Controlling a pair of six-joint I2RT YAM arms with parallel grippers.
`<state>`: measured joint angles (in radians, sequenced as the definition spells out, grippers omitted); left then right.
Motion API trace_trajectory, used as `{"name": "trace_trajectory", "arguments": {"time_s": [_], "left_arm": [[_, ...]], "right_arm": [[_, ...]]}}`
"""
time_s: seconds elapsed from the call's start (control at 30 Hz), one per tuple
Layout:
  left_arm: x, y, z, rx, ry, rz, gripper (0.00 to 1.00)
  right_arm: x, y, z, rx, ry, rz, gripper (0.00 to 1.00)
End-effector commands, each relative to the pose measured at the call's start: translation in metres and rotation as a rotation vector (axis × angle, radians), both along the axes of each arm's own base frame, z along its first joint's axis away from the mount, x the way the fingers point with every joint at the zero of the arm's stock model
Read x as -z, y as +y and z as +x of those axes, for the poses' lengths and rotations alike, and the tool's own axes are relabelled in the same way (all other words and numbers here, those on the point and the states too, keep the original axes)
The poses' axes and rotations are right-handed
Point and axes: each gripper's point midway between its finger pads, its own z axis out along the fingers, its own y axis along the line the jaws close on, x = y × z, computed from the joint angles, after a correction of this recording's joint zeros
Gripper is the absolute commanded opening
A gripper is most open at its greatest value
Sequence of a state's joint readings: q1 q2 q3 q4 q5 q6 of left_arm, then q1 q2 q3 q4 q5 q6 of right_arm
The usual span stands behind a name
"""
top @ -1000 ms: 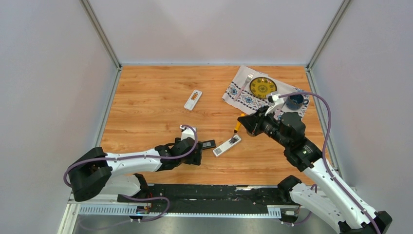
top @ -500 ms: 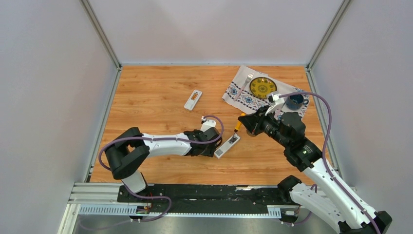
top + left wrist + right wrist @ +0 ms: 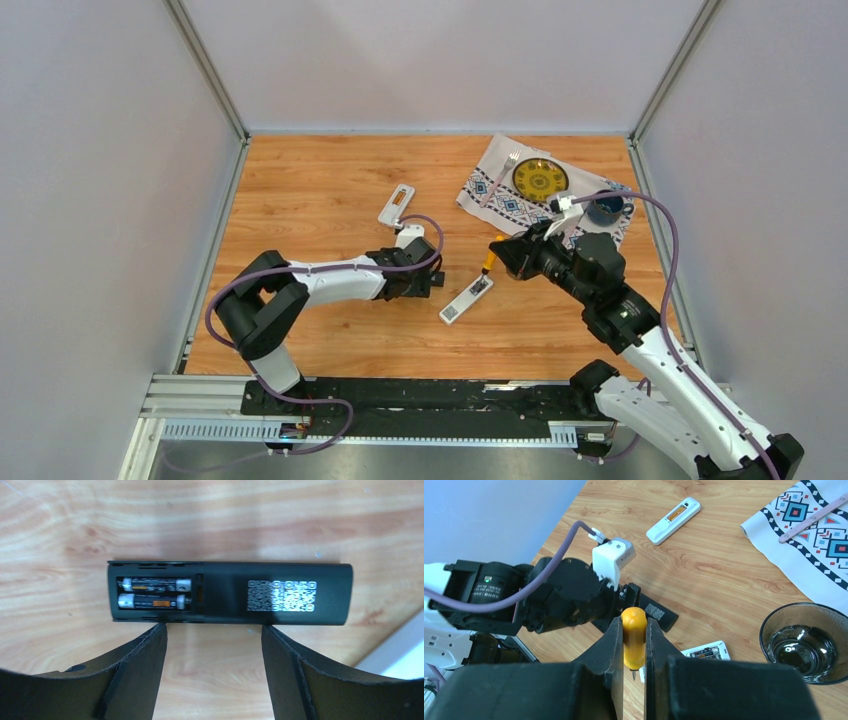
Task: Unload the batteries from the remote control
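Fingers of the left gripper point(image 3: 214, 632) stand wide apart with nothing between them, and their tips end just before the near long edge of the black rectangular plastic remote control point(image 3: 227, 593). Its back is open, and two slim dark batteries point(image 3: 152, 601) with silvery ends lie side by side in the compartment at its left end. Bare wood of the wooden table point(image 3: 210, 525) shows along both long edges. Only the left wrist view shows these batteries; from above, the left arm, stretched low toward the right, hides that remote. The right gripper point(image 3: 633, 625) is closed on the yellow-handled screwdriver point(image 3: 634, 642), with the wrist held nearly level. Just beside it lies a slim white remote point(image 3: 467, 300); another white remote point(image 3: 396, 205) lies farther back.
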<state>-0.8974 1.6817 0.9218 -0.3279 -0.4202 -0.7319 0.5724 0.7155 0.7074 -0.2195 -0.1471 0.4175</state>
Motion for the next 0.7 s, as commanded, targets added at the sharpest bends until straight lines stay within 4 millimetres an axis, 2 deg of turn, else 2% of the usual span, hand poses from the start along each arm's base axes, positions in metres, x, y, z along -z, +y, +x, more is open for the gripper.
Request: {"name": "trace_trajectory", "arguments": {"time_s": [0.0, 0.07, 0.23, 0.27, 0.33, 0.37, 0.4, 0.43, 0.53, 0.57, 0.6, 0.63, 0.67], "left_arm": [[-0.013, -0.007, 0.027, 0.015, -0.07, -0.015, 0.77], [-0.02, -0.015, 0.036, 0.032, -0.086, -0.022, 0.78], [-0.03, -0.03, 0.035, 0.094, -0.103, -0.089, 0.78], [-0.031, -0.032, 0.027, 0.123, -0.095, -0.128, 0.79], [-0.044, -0.046, 0.026, 0.18, -0.139, -0.22, 0.78], [-0.047, -0.053, 0.011, 0.241, -0.119, -0.288, 0.77], [-0.058, -0.063, 0.012, 0.26, -0.156, -0.354, 0.77], [-0.068, -0.072, 0.004, 0.304, -0.163, -0.405, 0.77], [-0.069, -0.084, -0.014, 0.389, -0.173, -0.37, 0.77], [-0.077, -0.094, -0.019, 0.413, -0.199, -0.345, 0.77], [-0.072, -0.095, -0.025, 0.429, -0.183, -0.307, 0.77], [-0.065, -0.101, -0.028, 0.457, -0.178, -0.28, 0.77], [-0.066, -0.112, -0.035, 0.489, -0.171, -0.269, 0.77]], "right_arm": [[-0.017, -0.002, 0.0, 0.009, -0.059, 0.039, 0.0], [-0.016, -0.002, 0.0, 0.007, -0.054, 0.043, 0.0], [-0.016, -0.003, -0.002, 0.007, -0.053, 0.039, 0.0], [-0.017, -0.004, -0.002, 0.01, -0.057, 0.041, 0.0], [-0.017, -0.006, -0.002, 0.014, -0.064, 0.033, 0.0], [-0.016, -0.006, -0.002, 0.015, -0.064, 0.028, 0.0], [-0.017, -0.007, -0.002, 0.016, -0.068, 0.023, 0.0], [-0.015, -0.009, -0.001, 0.026, -0.065, 0.016, 0.0], [-0.016, -0.01, -0.002, 0.032, -0.071, 0.013, 0.0], [-0.016, -0.01, -0.003, 0.029, -0.072, 0.016, 0.0], [-0.017, -0.011, -0.002, 0.032, -0.072, 0.018, 0.0], [-0.017, -0.01, -0.003, 0.029, -0.07, 0.021, 0.0], [-0.017, -0.011, -0.003, 0.028, -0.07, 0.021, 0.0]]}}
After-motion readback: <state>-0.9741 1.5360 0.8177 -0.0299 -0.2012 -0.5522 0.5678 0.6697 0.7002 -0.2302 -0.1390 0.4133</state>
